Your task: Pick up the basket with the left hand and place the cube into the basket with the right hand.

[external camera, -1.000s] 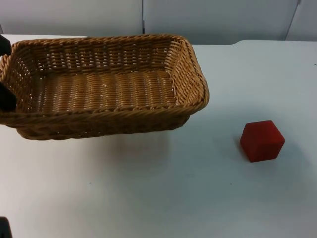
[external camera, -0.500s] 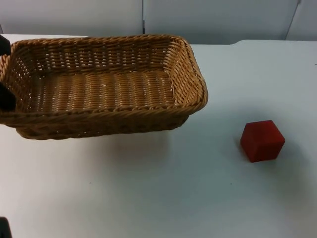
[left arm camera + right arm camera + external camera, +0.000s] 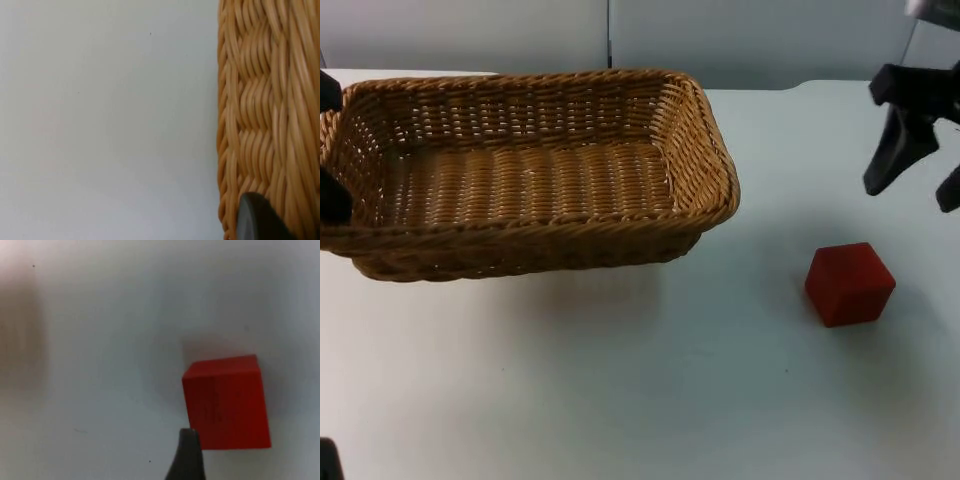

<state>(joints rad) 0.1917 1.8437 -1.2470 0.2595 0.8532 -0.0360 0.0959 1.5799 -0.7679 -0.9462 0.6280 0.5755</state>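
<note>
White table (image 3: 620, 400), left fingers (image 3: 330, 205) holding basket (image 3: 530, 180), right fingers (image 3: 898, 150) wide above cube (image 3: 849, 283)

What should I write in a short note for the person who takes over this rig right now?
Left gripper: shut on the basket at its left end wall, held just off the table.
Right gripper: open, above the table behind the red cube, not touching it.
Cube: on the table, right of the basket and apart from it.
Done: basket picked up.
Left: right gripper goes down onto the cube, grasps it, carries it over and lets it go inside the basket.
</note>
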